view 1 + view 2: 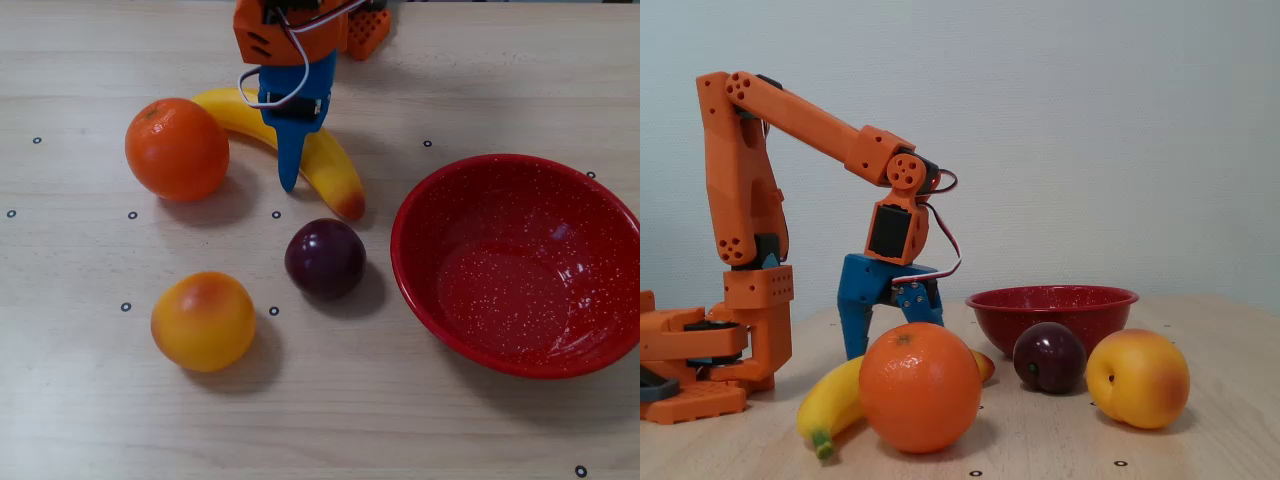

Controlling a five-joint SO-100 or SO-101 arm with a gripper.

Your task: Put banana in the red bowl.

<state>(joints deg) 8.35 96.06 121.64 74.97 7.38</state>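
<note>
The yellow banana lies on the table between the orange and the red bowl, its reddish tip pointing at the plum. My blue gripper is low over the banana's middle and open, with one finger on the near side and the other hidden under the wrist. In the fixed view the gripper straddles the banana behind the orange, fingers spread. The red bowl stands empty to the right.
A large orange touches or nearly touches the banana's left part. A dark plum sits just below the banana's tip, beside the bowl. An orange-yellow fruit lies nearer the front. The arm's base stands at the back.
</note>
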